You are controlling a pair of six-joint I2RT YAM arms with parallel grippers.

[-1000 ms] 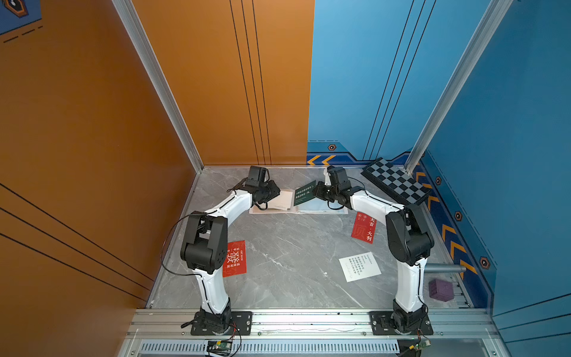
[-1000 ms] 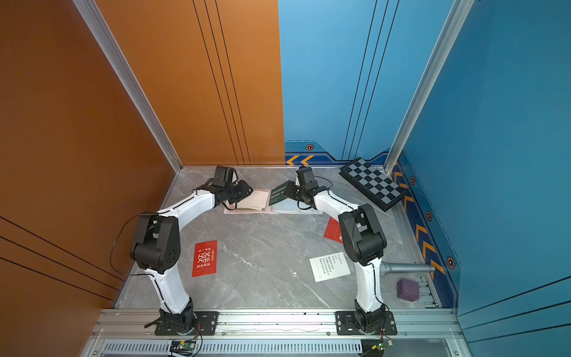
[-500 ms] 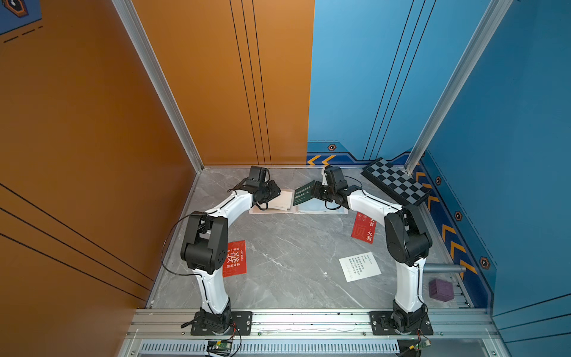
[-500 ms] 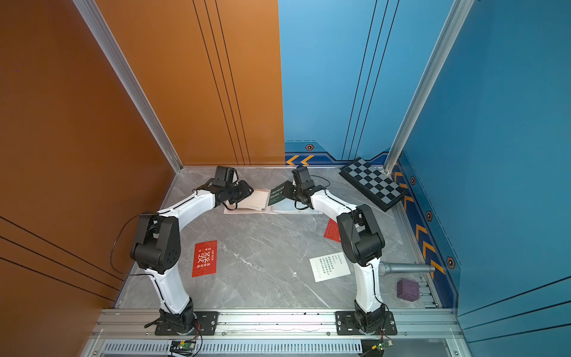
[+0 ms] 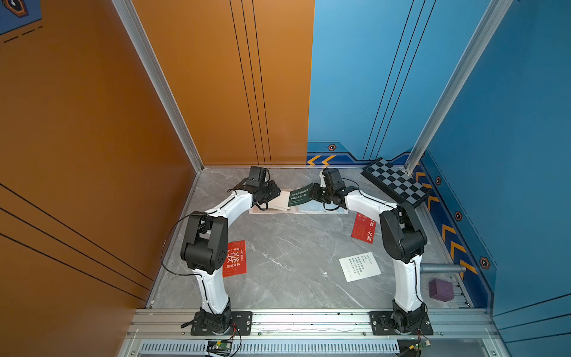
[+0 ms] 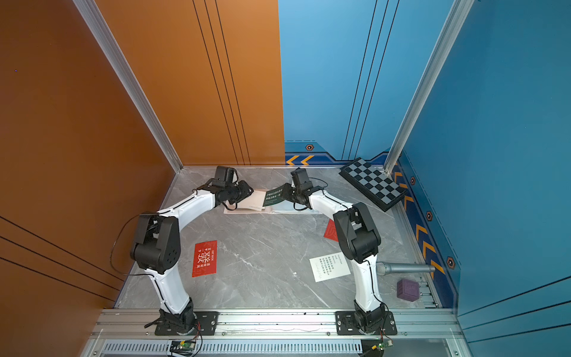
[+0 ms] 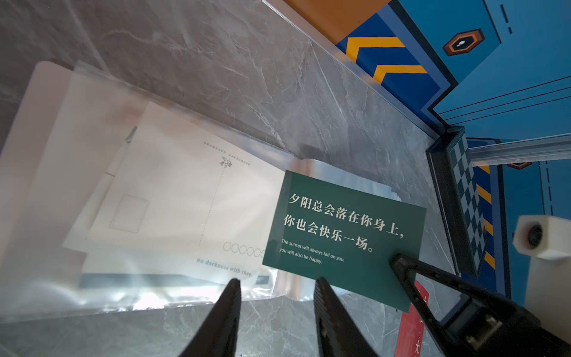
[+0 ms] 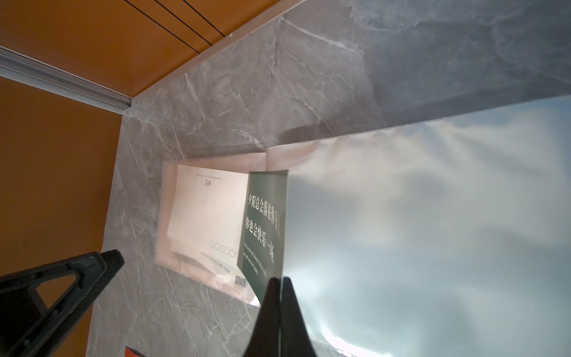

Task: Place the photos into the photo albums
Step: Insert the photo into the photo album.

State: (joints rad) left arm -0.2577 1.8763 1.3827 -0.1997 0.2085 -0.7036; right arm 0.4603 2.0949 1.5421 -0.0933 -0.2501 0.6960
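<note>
1. Right gripper [image 8: 279, 282] is pinched tight on one corner of the green card [image 7: 343, 238]. The card is held tilted over the spine of the open album [image 7: 46, 154], far middle of the table.
2. Left gripper [image 7: 278, 279] is half spread and holding nothing, at the near edge of the album's left sleeve [image 7: 154, 293]. Pale cards [image 7: 173, 197] are already inside.
3. The green card is light and thin and bows slightly, so it will likely flex if pushed. Hold the trailing corner and keep the leading edge free.
4. The sleeve film looks soft and slick; its mouth probably needs lifting.
5. Loose on the table: left red card [image 5: 234, 258], right red card [image 5: 364, 227], white card [image 5: 359, 266].
</note>
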